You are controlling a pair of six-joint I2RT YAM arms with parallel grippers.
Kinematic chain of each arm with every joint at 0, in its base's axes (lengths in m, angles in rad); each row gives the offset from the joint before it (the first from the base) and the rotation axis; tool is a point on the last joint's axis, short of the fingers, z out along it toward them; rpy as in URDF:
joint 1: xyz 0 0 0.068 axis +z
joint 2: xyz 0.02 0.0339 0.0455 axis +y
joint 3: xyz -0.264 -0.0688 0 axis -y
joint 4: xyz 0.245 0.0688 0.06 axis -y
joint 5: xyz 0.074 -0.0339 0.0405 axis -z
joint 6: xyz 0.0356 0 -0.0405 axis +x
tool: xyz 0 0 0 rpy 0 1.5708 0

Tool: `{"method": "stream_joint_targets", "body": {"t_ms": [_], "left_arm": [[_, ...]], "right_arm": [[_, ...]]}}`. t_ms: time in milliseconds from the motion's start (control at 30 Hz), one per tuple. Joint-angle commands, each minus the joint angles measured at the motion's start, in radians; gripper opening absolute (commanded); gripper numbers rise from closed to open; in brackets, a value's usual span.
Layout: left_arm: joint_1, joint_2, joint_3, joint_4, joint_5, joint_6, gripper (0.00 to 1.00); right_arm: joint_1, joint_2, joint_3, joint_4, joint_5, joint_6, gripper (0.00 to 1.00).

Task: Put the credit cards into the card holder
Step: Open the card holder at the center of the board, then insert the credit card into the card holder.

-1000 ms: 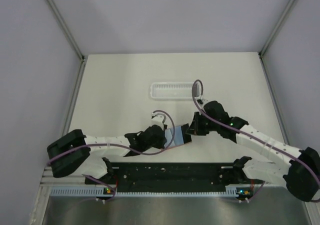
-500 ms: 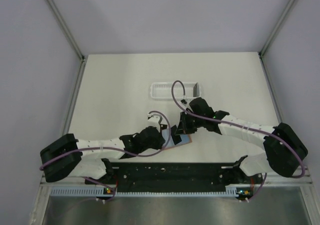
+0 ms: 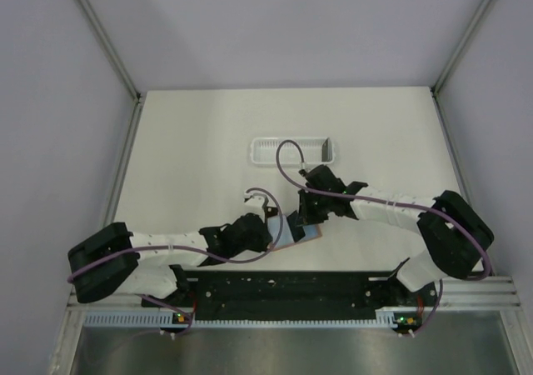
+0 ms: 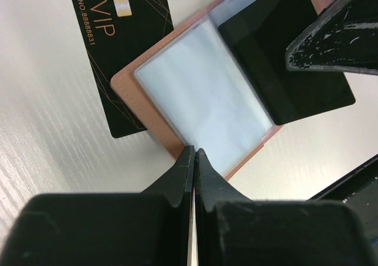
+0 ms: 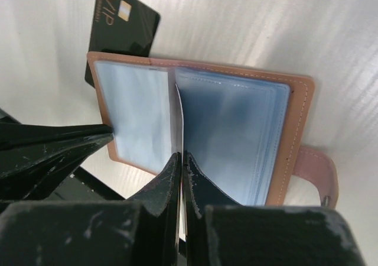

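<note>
The card holder [image 3: 310, 235] lies open near the table's front edge, reddish-brown with pale blue sleeves [image 4: 195, 100] [image 5: 236, 136]. One black credit card [image 4: 121, 47] marked VIP lies flat on the table, partly tucked under the holder's far corner [image 5: 127, 23]. My right gripper [image 3: 301, 218] [image 5: 181, 155] is shut on a second black credit card [image 4: 283, 59], held edge-on over the holder's middle fold. My left gripper [image 3: 271, 232] [image 4: 194, 151] is shut, and its tips rest on the edge of the holder's left page. One of its fingers [image 5: 59, 142] shows in the right wrist view.
A white slatted tray [image 3: 291, 150] stands at the back centre of the table. The black base rail [image 3: 283, 287] runs along the near edge right in front of the holder. The holder's strap with a snap [image 5: 316, 171] sticks out on its right side.
My right gripper has come down with the black card over the holder. The left gripper has shifted only slightly at the holder's edge.
</note>
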Motion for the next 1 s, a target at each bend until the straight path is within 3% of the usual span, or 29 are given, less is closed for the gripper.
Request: {"method": "stream_joint_targets", "body": {"t_ms": [0, 167, 433, 800, 967], "left_arm": [[-0.006, 0.017, -0.016, 0.036, -0.002, -0.013, 0.0], [-0.007, 0.023, -0.022, 0.039, -0.004, -0.011, 0.0], [-0.006, 0.026, -0.016, 0.039, -0.008, -0.013, 0.0], [-0.007, -0.234, 0.07, 0.024, -0.022, 0.053, 0.0], [-0.006, -0.097, 0.121, 0.087, -0.013, 0.093, 0.0]], "right_arm": [[0.009, -0.03, 0.056, -0.092, 0.153, -0.026, 0.0], [0.009, -0.062, 0.068, -0.137, 0.193, -0.036, 0.0], [0.009, -0.082, 0.076, -0.082, 0.077, -0.05, 0.0], [0.009, -0.082, 0.042, -0.046, 0.055, -0.024, 0.0], [0.009, -0.08, 0.028, -0.029, 0.043, -0.012, 0.0]]}}
